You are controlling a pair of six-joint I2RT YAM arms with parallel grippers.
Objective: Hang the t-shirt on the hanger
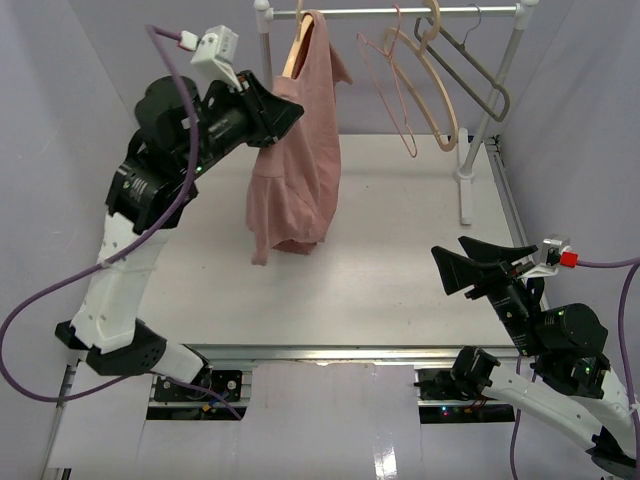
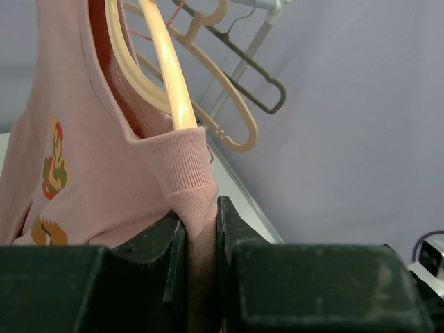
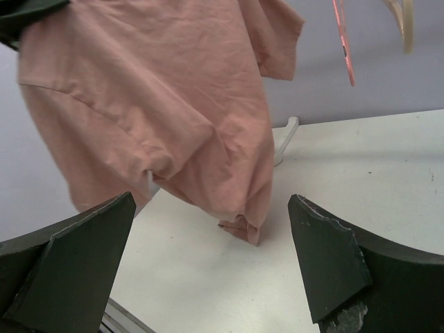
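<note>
Aloft, t-shirt [image 1: 300, 160] on hanger [image 1: 295, 52]

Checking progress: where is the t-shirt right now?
In the top view the t-shirt hangs from the hanger at the left end of the rail, pinched by the left gripper, with the spare hangers to its right.

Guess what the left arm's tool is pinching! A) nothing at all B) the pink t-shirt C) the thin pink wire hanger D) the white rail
B: the left wrist view shows the left tool shut on a ribbed fold of the t-shirt, just below the beige hanger.
</note>
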